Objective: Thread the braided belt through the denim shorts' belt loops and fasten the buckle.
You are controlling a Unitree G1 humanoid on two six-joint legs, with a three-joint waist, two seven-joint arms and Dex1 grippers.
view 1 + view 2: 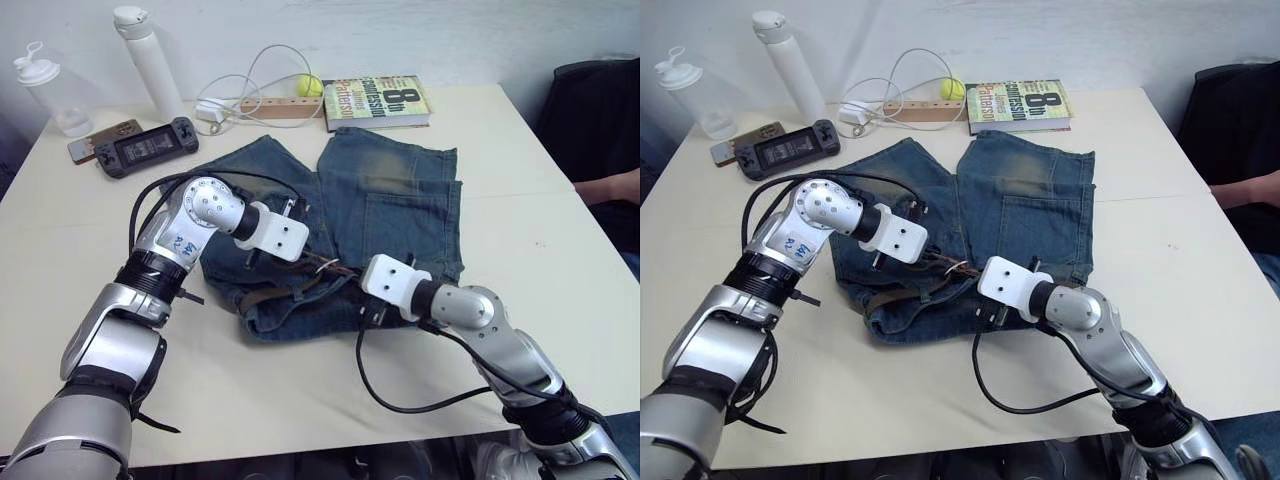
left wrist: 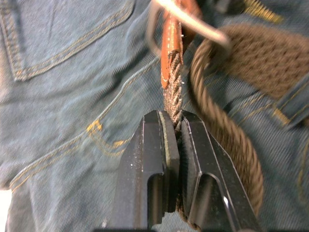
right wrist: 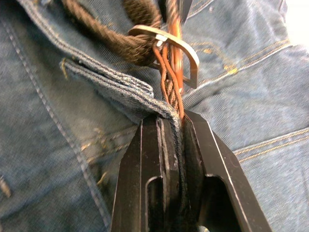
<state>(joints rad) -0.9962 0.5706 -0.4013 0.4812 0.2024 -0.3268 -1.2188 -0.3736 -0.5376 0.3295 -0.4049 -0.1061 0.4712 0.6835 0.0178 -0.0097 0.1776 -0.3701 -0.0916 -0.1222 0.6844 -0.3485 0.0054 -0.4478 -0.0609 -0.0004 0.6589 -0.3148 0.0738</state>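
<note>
Left wrist view: the left tool [image 2: 176,145] pinches the dark-brown braided belt [image 2: 173,92] near its tan tip; the right tool [image 3: 171,145] is clamped on the blue denim shorts' [image 1: 390,200] waistband beside the silver buckle [image 3: 186,48], mid-desk. Fastening seems underway; next, feed the tip through.

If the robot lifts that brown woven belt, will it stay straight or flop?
Probably flop: the braided belt already curves loosely over the denim shorts. Its coarse weave likely resists slipping between the left fingers.
</note>
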